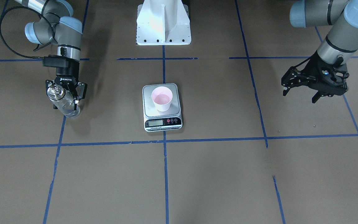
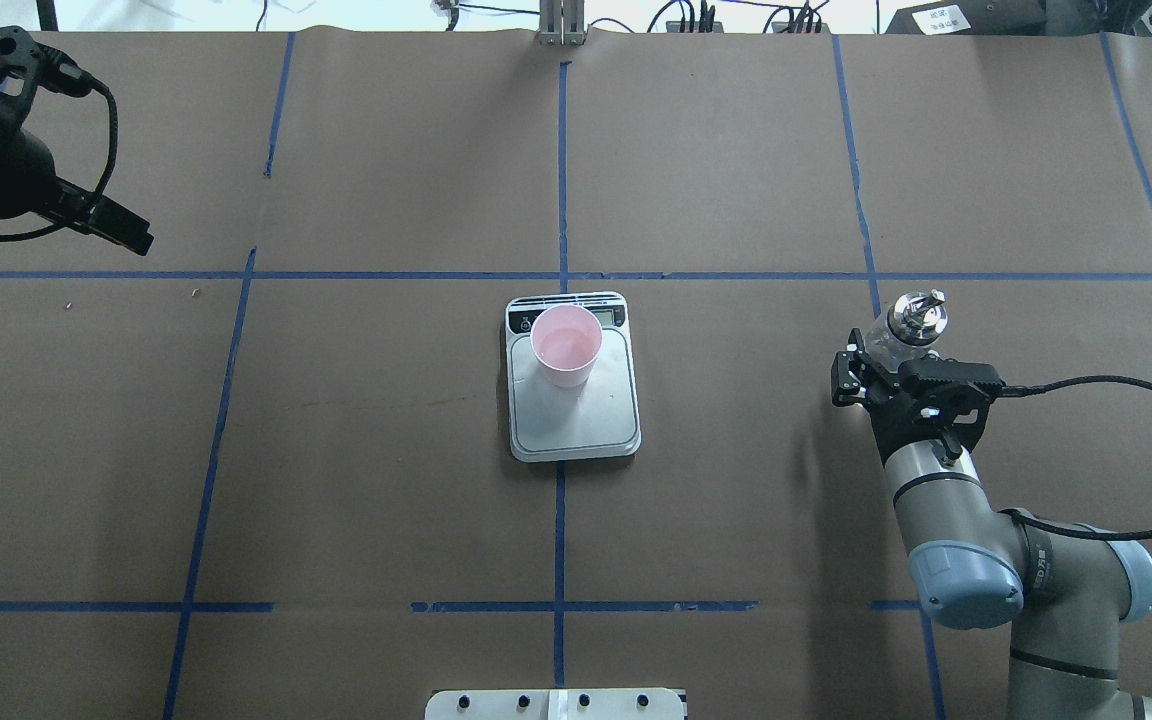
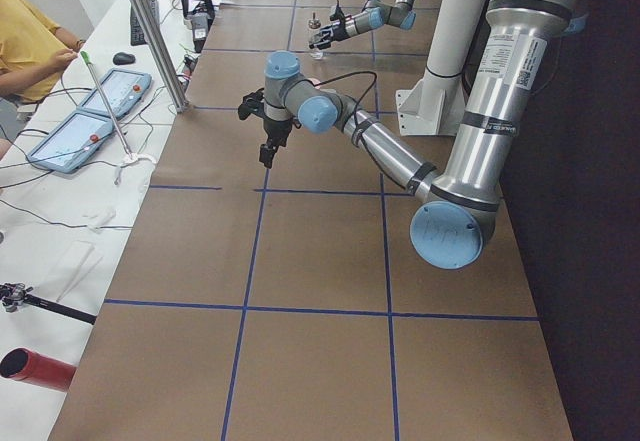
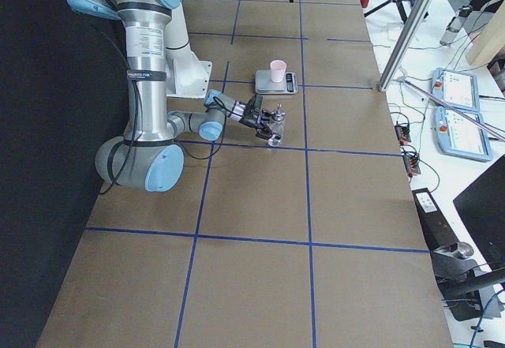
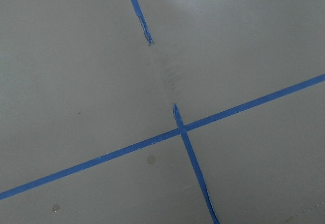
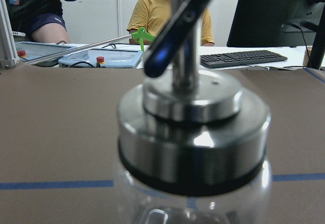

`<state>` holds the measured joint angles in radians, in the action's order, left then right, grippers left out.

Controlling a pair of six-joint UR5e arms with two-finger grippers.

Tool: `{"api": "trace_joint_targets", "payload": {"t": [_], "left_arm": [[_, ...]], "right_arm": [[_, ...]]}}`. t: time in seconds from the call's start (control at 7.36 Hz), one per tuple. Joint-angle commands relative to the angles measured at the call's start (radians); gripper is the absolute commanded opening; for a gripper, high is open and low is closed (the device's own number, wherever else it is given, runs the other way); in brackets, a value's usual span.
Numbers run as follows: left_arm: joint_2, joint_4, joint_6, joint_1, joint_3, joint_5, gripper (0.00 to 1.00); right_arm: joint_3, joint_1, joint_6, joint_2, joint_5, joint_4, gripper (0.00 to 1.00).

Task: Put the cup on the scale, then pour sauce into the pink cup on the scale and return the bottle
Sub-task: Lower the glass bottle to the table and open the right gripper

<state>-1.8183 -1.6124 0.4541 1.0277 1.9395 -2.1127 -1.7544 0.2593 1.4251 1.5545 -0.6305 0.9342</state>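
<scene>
The right gripper is clasping the bottle by its glass body, with one finger on either side just below the silver cap. The bottle is standing roughly upright with its spout uppermost, on or just above the table on the robot's right side. Whether its base is touching the brown surface cannot be told. It is beside a blue tape line and well apart from the scale.

The scale is lying at the middle of the table where two tape lines cross, with its black display strip facing away from the robot. The cup is standing upright on the silver platform, mouth up, toward the display end. Whether sauce is lying in the cup cannot be told.

The left gripper is hanging above the table on the robot's left, with its fingers spread and gripping nothing. It is well apart from the scale.
</scene>
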Motion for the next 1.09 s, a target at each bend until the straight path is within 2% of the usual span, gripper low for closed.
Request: {"api": "trace_joint_targets", "payload": {"t": [0.0, 0.14, 0.68, 0.95], "left_arm": [[-0.001, 0.0, 0.0, 0.0, 0.001, 0.0, 1.0], [-0.001, 0.0, 0.0, 0.0, 0.001, 0.0, 1.0], [-0.003, 0.002, 0.012, 0.008, 0.007, 0.0, 1.0], [-0.003, 0.003, 0.012, 0.011, 0.012, 0.0, 1.0]], "right_arm": [[0.0, 0.0, 0.0, -0.002, -0.009, -0.002, 0.22], [0.001, 0.0, 0.0, -0.001, -0.009, 0.0, 0.99], [-0.014, -0.008, 0.029, 0.015, -0.009, -0.002, 1.0], [-0.057, -0.057, 0.034, 0.082, -0.008, -0.003, 1.0]]}}
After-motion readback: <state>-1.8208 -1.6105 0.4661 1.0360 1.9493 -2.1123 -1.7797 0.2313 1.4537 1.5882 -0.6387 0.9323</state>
